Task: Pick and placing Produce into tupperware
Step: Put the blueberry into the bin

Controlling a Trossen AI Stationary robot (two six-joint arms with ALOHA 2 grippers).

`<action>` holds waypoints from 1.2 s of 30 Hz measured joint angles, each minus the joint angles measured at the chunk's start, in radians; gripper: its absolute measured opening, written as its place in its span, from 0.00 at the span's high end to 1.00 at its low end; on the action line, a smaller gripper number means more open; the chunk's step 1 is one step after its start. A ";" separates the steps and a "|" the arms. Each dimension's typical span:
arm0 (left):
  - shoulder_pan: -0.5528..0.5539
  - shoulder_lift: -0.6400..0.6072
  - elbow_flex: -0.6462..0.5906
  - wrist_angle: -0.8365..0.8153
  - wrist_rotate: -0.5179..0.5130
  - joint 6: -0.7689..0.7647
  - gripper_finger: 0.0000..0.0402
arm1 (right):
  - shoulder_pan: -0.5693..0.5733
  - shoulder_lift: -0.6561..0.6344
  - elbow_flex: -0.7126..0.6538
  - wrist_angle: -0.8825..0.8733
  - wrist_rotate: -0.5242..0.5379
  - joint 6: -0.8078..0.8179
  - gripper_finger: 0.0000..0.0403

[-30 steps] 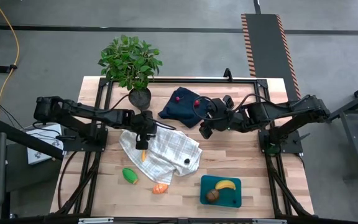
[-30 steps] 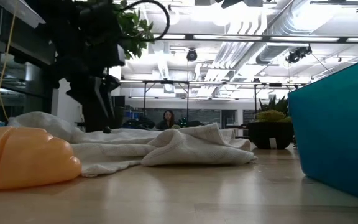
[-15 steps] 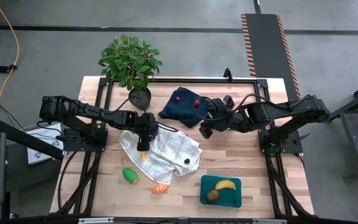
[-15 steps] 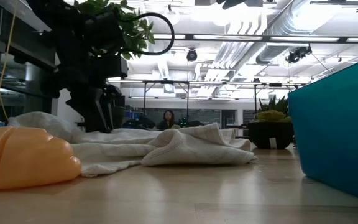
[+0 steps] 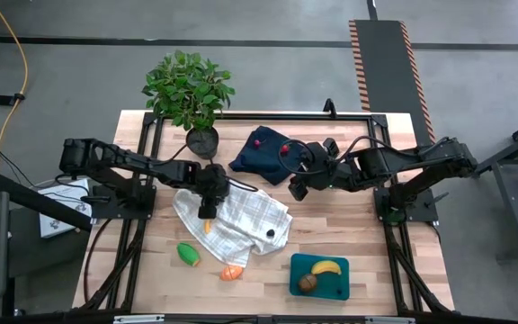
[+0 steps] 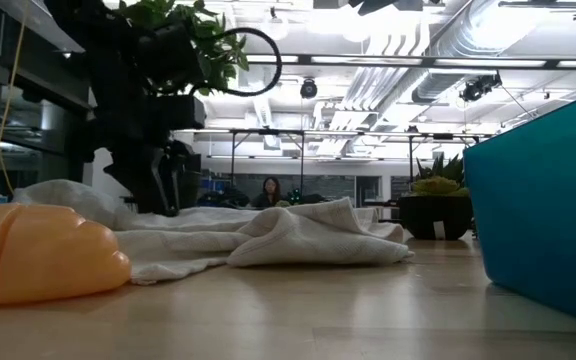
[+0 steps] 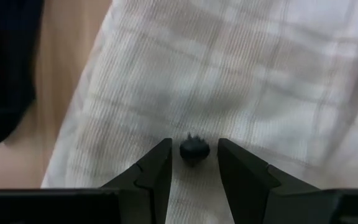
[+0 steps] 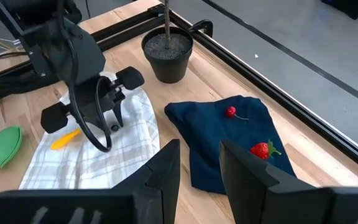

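My left pincer (image 7: 192, 163) stood part open, its two fingers (image 7: 156, 171) straddling a small dark round thing (image 7: 194, 149) that lay on the white checked cloth (image 7: 260, 74); I held nothing yet, and gaps showed on either side of the piece. I judged this to be the reach-and-grasp step for one more bit of produce: the next move called for easing down a little further and closing on the piece without pinching up the cloth beneath it. What the piece was I could not tell; it was too small and dark.

Just beside that pincer (image 5: 207, 209), on the same cloth, lay a thin orange piece (image 5: 208, 226). Farther out on the bare table (image 5: 367, 243) sat a green piece (image 5: 187, 254) and another orange piece (image 5: 231, 272), and well beyond them the tupperware (image 5: 338, 286), which already held the banana (image 5: 325, 267) and the brown round one (image 5: 307, 283). Whatever I picked would have to be carried across to it.

My left arm stretched across the table from its own side, wrist bent down so the pincer pointed at the cloth.

My right pincer (image 8: 199, 167) hung part open and empty above the table, facing the dark navy cloth (image 8: 222, 140), on which a red berry (image 8: 230, 112) and a strawberry (image 8: 261, 150) rested. The right arm reached in level from its side and waited. Behind both stood the potted plant (image 5: 190, 90).
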 joint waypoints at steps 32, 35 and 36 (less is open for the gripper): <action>0.000 0.019 0.055 -0.112 0.007 0.027 0.85 | 0.000 0.000 0.000 -0.023 0.026 0.000 0.74; 0.000 0.019 0.065 -0.112 0.007 0.027 0.85 | 0.000 0.000 0.000 -0.023 0.025 0.002 0.74; 0.000 0.019 0.068 -0.112 0.007 0.027 0.85 | 0.000 0.000 0.000 -0.023 0.025 0.003 0.74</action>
